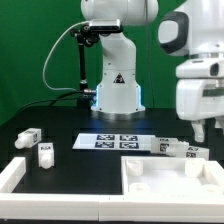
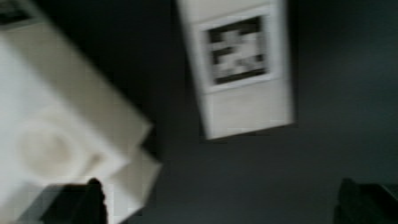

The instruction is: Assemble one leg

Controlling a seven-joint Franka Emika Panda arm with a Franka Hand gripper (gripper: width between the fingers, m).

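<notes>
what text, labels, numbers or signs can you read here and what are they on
No words, brands or numbers are readable.
On the robot base: a dark triangle sign, too small to read.
On the marker board: square black-and-white tags, no letters.
On the leg: one square tag, blurred pattern only.

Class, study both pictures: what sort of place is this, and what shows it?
Most likely a robotics lab bench: a white robot arm on a black table, a tagged marker board before it, and a green backdrop behind.

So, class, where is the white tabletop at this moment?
The tabletop lies low on the exterior view's right, just in front of two legs and nearer the camera than the marker board.
</notes>
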